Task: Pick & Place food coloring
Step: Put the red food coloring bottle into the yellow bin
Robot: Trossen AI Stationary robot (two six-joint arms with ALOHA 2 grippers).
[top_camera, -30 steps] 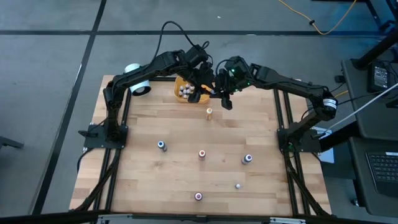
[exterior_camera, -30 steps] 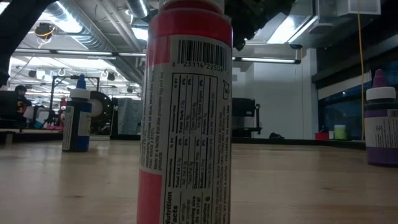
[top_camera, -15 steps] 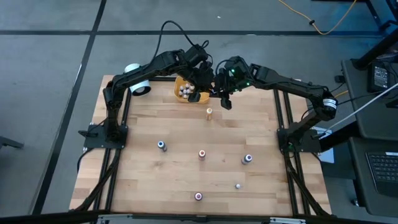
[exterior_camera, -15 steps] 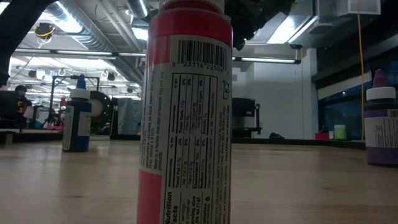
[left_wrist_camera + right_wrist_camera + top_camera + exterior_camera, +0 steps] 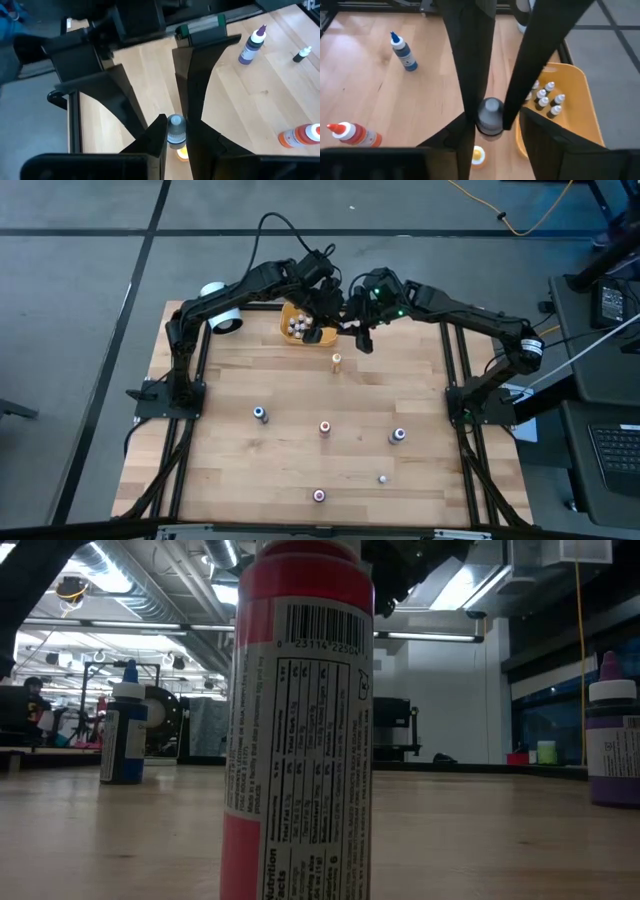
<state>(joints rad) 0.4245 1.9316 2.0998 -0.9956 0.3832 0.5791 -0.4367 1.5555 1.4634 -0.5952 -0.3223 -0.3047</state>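
Nothing moved; red bottle (image 5: 300, 720) barcode reads 23114; both claws grip bottles.

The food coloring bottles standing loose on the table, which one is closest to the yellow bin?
The orange-capped bottle, standing alone just in front of the yellow bin; the other loose bottles stand farther down the table.

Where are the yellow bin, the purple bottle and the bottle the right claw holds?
yellow bin (image 5: 582, 112), right wrist view, bare inner wall.
purple bottle (image 5: 251, 45), left wrist view, its body.
grey-capped bottle (image 5: 490, 116), right wrist view, its cap, between the right gripper's fingers.
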